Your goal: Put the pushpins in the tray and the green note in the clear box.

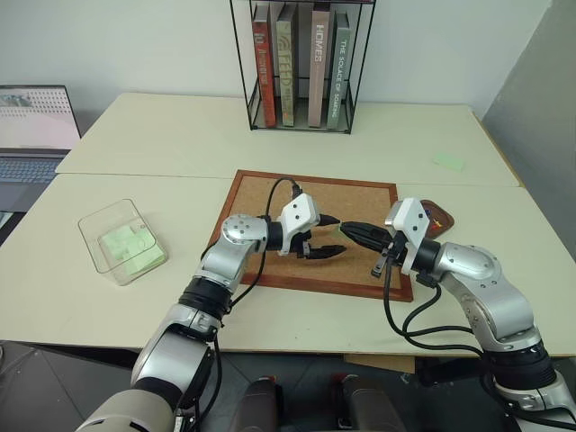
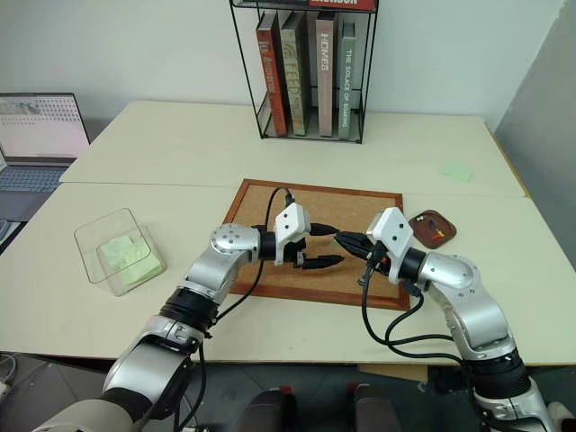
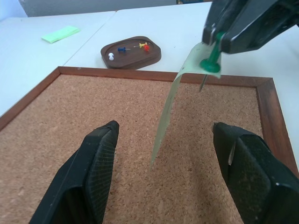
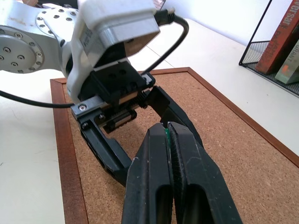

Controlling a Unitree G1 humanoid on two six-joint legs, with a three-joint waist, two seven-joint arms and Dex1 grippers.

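**Green pin and note held up for a handoff over the cork board**

The right gripper [image 3: 233,35] is clamped together on a green pushpin [image 3: 211,59], and the green note [image 3: 174,105] hangs from that pin, skewered on its point and drooping edge-on. The pair hangs just above the cork board [image 1: 261,184] rather than lying on it, which looks deliberate: lifted like this, the paper is free for the other hand to take hold of and pull off the pin.

The left gripper [image 3: 170,175] faces it with its fingers [image 3: 96,163] spread wide apart, empty, the hanging note reaching down into the gap between them. Closing there would pinch the paper's lower part, well clear of the metal point, so the two could be separated with a short pull.

The small brown tray [image 3: 132,50] sits just beyond the right gripper, off the far corner of the board, already holding red, yellow, blue and white pins. The clear box [image 1: 121,239] is well away on the left arm's outer side, with pale green notes inside it. Another green note [image 1: 448,162] lies on the table further off, past the tray. A black wire rack of books [image 1: 301,63] stands behind the board and a laptop [image 1: 31,135] at the table's far left; neither is in the way. The tightest spot is the two grippers themselves, nearly nose to nose, with a thin floppy sheet that could slip or tear
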